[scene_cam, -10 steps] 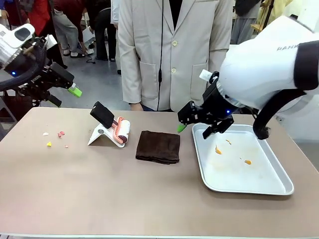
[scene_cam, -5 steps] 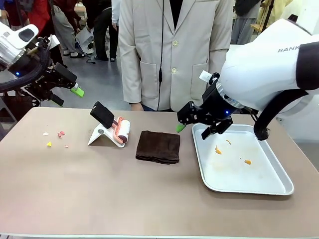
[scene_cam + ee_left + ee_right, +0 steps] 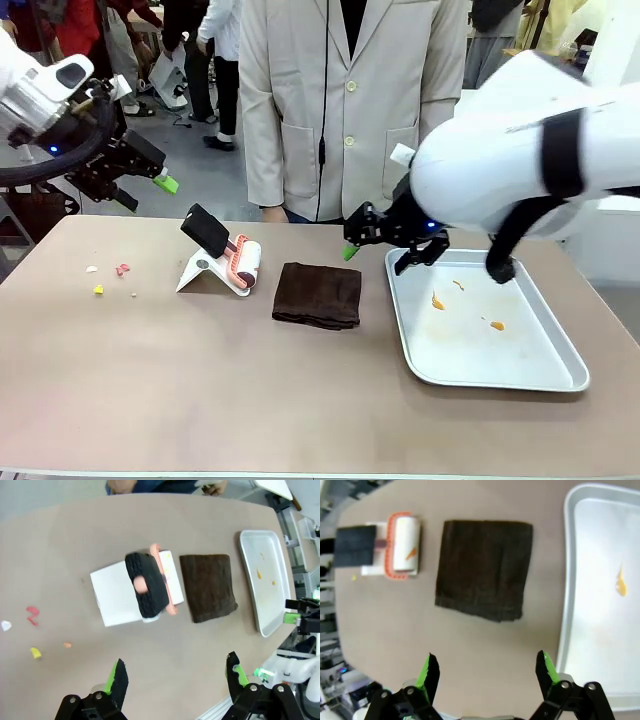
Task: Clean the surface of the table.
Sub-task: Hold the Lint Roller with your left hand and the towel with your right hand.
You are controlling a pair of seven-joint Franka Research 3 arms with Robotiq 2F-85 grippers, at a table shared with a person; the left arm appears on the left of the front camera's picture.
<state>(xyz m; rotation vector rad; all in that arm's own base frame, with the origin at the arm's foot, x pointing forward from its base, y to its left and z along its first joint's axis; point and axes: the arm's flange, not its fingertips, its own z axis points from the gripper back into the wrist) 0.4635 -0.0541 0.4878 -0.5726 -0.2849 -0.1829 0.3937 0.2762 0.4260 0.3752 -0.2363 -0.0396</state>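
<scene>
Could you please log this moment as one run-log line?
left gripper: open, empty, raised | right gripper: open, empty, hovering between cloth and tray | table: crumbs at left

Matt smooth table; shiny metal tray; napped dark cloth.

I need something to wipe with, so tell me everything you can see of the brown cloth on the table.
The brown cloth is dark chocolate fabric, soft and slightly fuzzy like towelling, folded into a near-square with layered edges along its near side. It lies flat on the table, toward the far middle, between the lint roller and the metal tray, touching neither. Nothing holds it or rests on it.
</scene>
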